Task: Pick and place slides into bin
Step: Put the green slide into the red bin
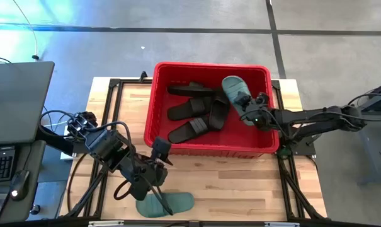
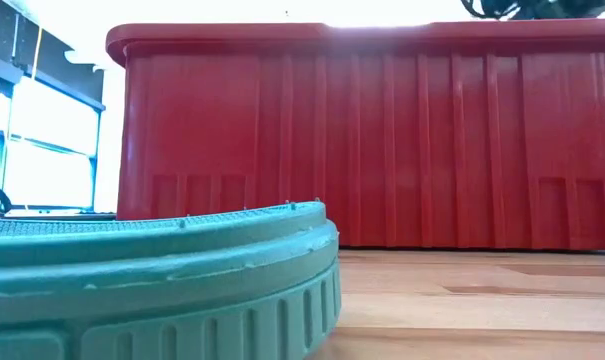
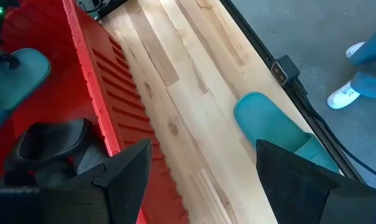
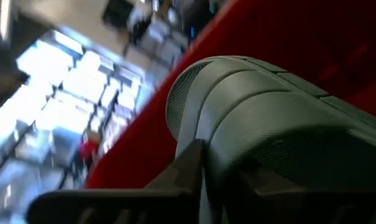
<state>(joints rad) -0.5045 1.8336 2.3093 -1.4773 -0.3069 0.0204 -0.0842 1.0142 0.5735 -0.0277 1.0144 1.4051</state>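
Four black slides (image 1: 193,113) are seen lying in the red bin (image 1: 210,149), which stands on the bench (image 1: 240,183). A green slide (image 1: 235,91) is held by the right gripper (image 1: 248,108) over the bin's far right corner; in the right wrist view the fingers (image 4: 181,171) are closed on it, so the step in hand is judged to be the drop of this slide. The slide appears to be clear of the rim, though whether it touches the wall cannot be told from above. Release is called for next: the fingers to be opened with the slide inside the walls, then the arm withdrawn upward. The last green slide (image 1: 167,204) lies on the bench at the near edge, well apart from the bin. The left gripper (image 1: 153,183) hangs high between it and the bin, fingers (image 3: 122,174) spread open and empty, the slide partly under one of them in the left wrist view. Its pick is judged to need a descent with the fingers set astride the slide before closing.
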